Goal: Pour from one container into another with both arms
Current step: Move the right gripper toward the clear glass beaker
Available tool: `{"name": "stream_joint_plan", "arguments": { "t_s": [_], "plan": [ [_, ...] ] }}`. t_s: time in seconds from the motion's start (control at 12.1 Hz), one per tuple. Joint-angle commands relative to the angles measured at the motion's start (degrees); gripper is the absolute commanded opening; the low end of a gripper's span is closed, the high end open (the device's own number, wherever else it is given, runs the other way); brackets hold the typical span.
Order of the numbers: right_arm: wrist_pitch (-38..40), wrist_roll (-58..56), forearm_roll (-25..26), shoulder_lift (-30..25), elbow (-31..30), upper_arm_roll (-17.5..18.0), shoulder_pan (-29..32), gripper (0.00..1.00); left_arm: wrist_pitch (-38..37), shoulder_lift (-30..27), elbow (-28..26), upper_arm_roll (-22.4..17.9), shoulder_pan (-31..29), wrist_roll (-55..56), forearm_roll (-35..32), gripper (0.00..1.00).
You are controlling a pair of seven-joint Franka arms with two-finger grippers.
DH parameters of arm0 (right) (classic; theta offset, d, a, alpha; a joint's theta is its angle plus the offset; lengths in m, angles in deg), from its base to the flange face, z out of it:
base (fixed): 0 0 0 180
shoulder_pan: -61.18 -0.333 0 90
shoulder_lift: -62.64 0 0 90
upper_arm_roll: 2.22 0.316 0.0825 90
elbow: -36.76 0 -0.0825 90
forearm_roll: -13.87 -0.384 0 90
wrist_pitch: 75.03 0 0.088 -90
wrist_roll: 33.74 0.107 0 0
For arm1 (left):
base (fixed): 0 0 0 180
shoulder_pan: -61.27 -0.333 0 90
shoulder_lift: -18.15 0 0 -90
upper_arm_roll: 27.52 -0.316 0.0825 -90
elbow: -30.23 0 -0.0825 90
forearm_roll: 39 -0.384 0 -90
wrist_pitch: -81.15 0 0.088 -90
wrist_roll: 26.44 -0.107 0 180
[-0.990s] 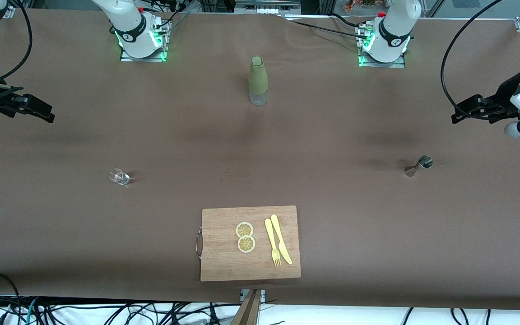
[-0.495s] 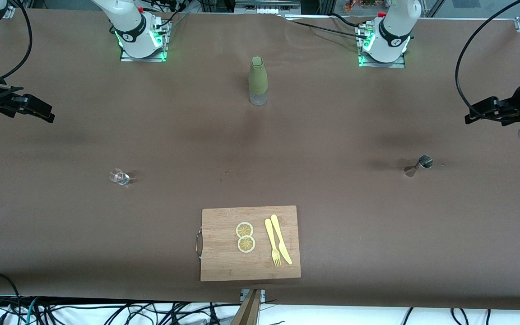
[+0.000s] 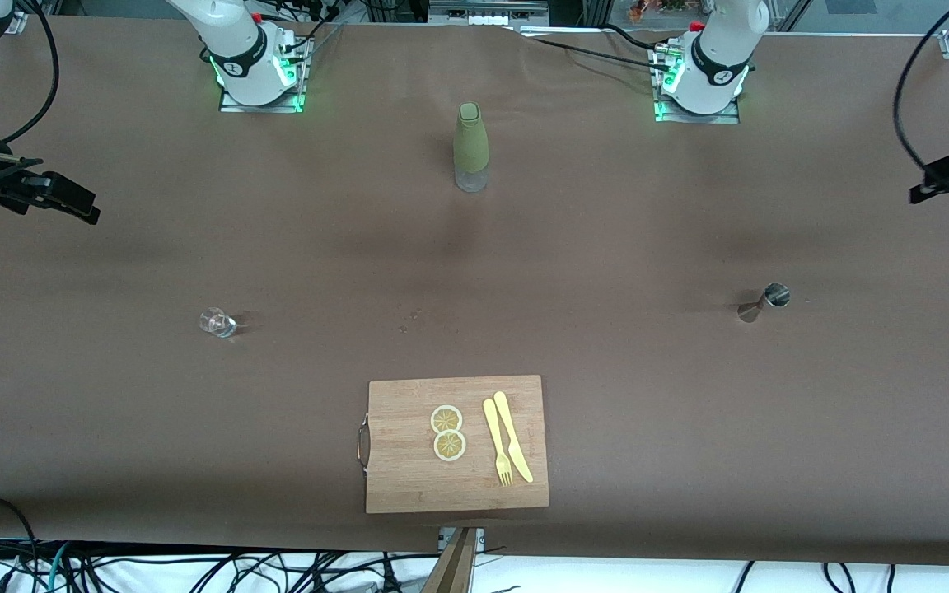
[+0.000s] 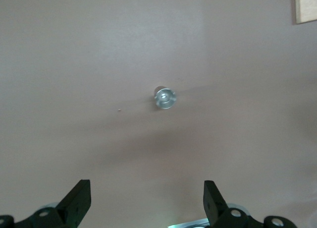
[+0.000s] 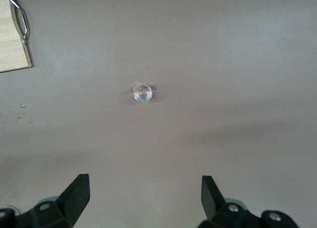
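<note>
We see left gripper (image 3: 948,185) spread wide, over table's left-arm end, metal cup (image 3: 774,295) at its 7 o'clock | right gripper (image 3: 71,204) spread wide, glass (image 3: 215,321) at its 5 o'clock

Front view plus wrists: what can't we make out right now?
- Left tool: front view's edge cuts off its arm; only the tips show.
- Bottle: front view cannot show whether it holds liquid; the green sleeve covers it.
- Glass: too small in the front view and right wrist view to tell any fill.
- Jigger: contents too small in the left wrist view.
</note>
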Motion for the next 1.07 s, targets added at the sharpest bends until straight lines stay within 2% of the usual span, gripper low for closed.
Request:
{"name": "stream_joint_plan", "arguments": {
  "t_s": [0.0,0.58,0.99],
  "plan": [
    [0.1,-1.0,-0.9,-0.4,-0.1,0.0,0.1,1.0,-1.6,-0.3,1.0,0.6,-3.5,-8.6,1.1,1.0],
    [0.2,-1.0,-0.9,-0.1,-0.1,0.2,0.0,1.0,-3.8,0.3,2.7,0.3,-13.4,-31.0,13.4,1.0],
    [-0.1,-5.0,-0.9,3.0,-0.1,1.2,-0.5,1.0,-8.6,0.4,2.9,0.3,-18.4,-40.4,22.5,1.0]
  ]
}}
